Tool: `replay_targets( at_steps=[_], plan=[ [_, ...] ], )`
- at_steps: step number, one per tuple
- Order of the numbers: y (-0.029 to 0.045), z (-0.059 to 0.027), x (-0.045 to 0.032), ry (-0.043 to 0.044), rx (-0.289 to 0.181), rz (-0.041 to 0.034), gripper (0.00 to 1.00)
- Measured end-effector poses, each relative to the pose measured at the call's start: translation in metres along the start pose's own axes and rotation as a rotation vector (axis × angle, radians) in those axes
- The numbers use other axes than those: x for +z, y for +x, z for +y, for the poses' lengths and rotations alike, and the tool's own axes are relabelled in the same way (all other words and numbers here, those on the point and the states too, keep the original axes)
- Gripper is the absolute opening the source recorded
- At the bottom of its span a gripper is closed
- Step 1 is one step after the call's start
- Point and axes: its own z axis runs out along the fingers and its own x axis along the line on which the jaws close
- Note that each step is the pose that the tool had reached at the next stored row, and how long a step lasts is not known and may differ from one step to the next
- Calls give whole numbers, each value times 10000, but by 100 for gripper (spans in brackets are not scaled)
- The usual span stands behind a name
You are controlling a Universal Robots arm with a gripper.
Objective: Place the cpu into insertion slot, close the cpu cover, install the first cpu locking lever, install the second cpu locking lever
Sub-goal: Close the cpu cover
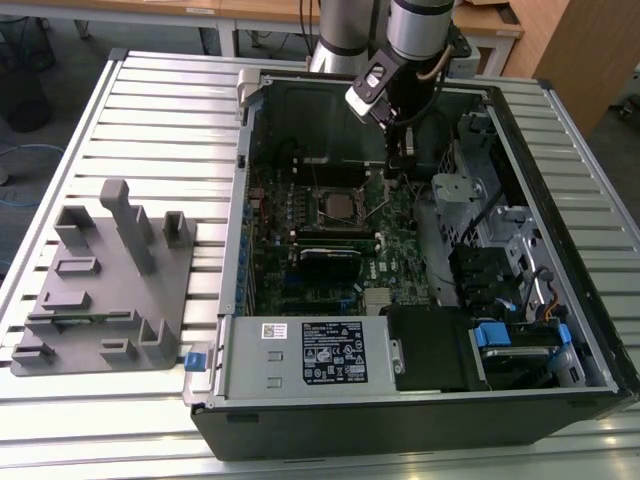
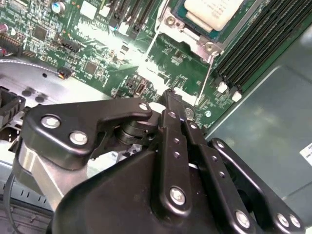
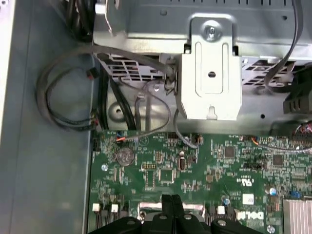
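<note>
The cpu (image 2: 212, 10) is seated and the cpu cover (image 2: 195, 36) appears down, so lever installation is judged in hand. The end effector (image 2: 168, 96), closed and empty, hovers beside a free locking lever (image 2: 208, 73); precise tip contact seems required.

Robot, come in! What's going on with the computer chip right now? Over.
Gripper shut, low over motherboard beside insertion slot. Cpu seated in slot. Thin lever rod close by, nothing else in the way.

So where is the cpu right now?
In the exterior view the cpu sits in the insertion slot at the motherboard's middle, just to that view's left of the gripper.
</note>
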Motion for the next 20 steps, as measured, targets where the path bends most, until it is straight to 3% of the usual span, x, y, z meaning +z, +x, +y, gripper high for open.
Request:
replay_targets(
  at_steps=[17, 18, 20],
  plan=[
    [-1, 51, 4, 0, 0, 1, 11],
    [-1, 100, 8, 0, 0, 0, 11],
    [-1, 101, 8, 0, 0, 0, 11]
  ],
)
